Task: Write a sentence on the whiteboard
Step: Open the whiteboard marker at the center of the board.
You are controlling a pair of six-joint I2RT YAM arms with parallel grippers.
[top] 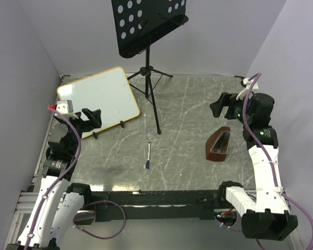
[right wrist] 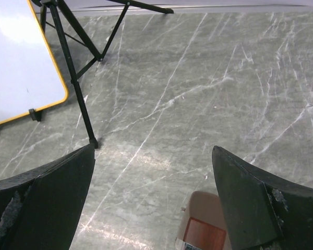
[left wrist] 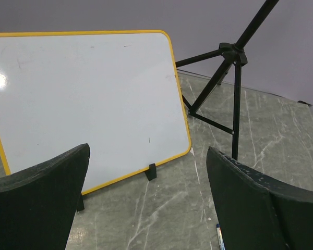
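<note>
The left arm (top: 44,200) and the right arm (top: 265,164) both wear glossy white shells between bulky black joint housings. A lilac cable (top: 78,148) climbs the left arm from its base, and a matching lilac lead (top: 254,78) follows the right arm. A white camera block (top: 65,107) with a red tip sits farthest from the left base. A small green light (top: 261,134) glows on the right arm. The left pincer (top: 92,119) and the right pincer (top: 223,106) have broad, curved matte-black fingers (right wrist: 261,208), scuffed pale grey along the edges.
</note>
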